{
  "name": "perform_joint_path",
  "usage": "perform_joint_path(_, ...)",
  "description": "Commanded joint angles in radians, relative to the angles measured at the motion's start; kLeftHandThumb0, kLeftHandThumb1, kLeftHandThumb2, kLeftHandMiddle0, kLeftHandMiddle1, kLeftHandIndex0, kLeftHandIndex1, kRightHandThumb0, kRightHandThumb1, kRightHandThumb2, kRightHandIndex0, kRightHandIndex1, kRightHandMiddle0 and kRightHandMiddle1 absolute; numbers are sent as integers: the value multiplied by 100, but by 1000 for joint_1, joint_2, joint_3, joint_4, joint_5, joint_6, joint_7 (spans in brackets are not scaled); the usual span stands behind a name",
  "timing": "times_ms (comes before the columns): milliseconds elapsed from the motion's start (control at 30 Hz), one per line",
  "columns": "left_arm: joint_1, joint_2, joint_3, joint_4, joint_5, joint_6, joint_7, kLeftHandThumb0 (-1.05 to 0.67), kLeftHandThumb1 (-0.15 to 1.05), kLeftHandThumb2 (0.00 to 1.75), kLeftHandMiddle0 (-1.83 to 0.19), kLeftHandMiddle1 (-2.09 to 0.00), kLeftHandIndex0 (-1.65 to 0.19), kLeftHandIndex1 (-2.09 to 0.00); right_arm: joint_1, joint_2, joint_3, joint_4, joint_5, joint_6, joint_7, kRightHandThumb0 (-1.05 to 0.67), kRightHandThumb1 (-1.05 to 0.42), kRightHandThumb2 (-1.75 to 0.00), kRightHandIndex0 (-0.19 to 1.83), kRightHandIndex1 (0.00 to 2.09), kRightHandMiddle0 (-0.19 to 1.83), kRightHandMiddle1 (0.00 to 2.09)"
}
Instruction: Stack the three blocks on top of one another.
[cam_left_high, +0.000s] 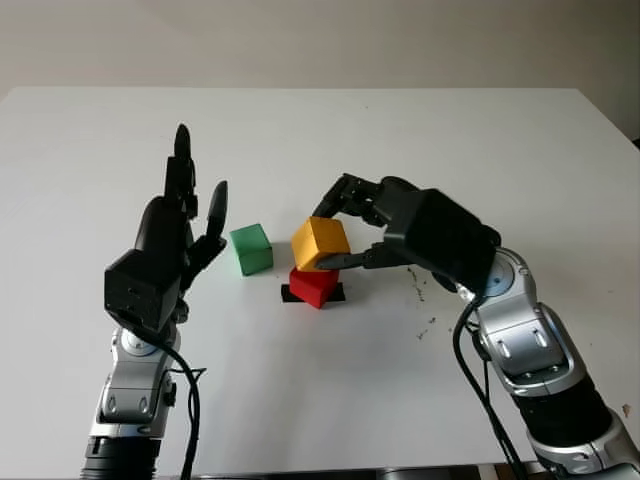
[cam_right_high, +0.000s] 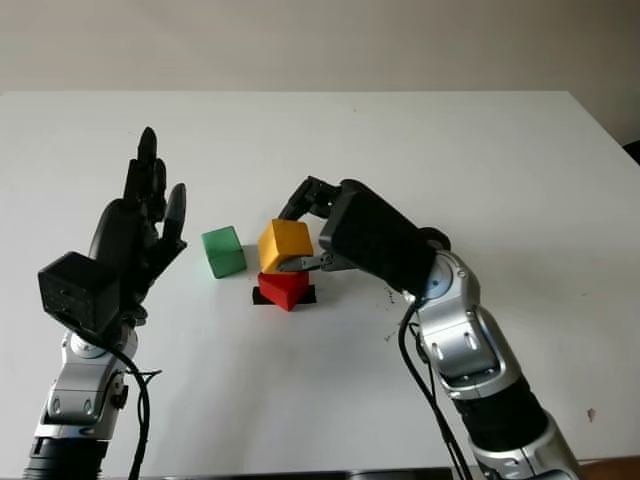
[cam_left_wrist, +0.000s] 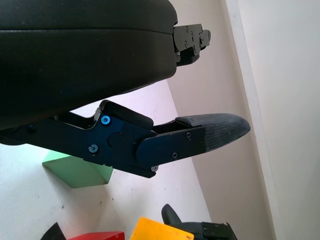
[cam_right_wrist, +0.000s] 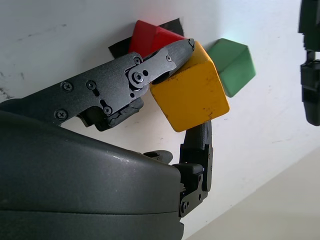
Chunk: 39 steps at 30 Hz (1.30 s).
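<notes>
My right hand is shut on the yellow block, holding it tilted just over the red block. Whether the two blocks touch I cannot tell. In the right wrist view the fingers clamp the yellow block from two sides, with the red block behind it. The red block sits on a black tape mark near the table's middle. A green block stands on the table just left of them. My left hand is open, raised about level with its fingers pointing forward, to the left of the green block.
The white table stretches wide on all sides, its far edge against a pale wall. A few small dark specks lie on the table right of the blocks.
</notes>
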Motion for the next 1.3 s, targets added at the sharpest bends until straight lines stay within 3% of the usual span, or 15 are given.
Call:
perform_joint_path(0,12,-5,-3,-23,1,-9,6,-72,105,61,13,-6,14,-6,-32,-8,4,10,-12,-20,4,-43,-94,-5,36,6,31,164)
perform_joint_path(1033,17,-15,-2,-14,-4,-10,15,-73,105,61,13,-5,14,-5,-32,-23,2,79,-17,-148,84,-45,-97,-6,34,5,26,162)
perform_joint_path(1100,18,-15,-2,-13,-6,-9,14,-73,105,61,13,-5,14,-5,-31,-32,8,83,-26,-165,86,-46,-97,-5,30,3,20,150)
perform_joint_path(1167,18,-15,-2,-14,-9,-8,11,-73,105,61,14,-5,15,-5,-30,-59,26,84,-52,-196,99,-54,-95,-5,15,2,3,94)
perform_joint_path(1233,19,-15,-2,-15,-11,-9,10,-73,105,60,14,-5,15,-5,-28,-74,33,85,-68,-220,109,-58,-93,-5,2,3,9,38)
perform_joint_path(1267,19,-12,-2,-16,-10,-9,9,-73,105,60,14,-5,15,-5,-25,-78,33,86,-73,-230,111,-59,-93,-5,-3,2,8,27)
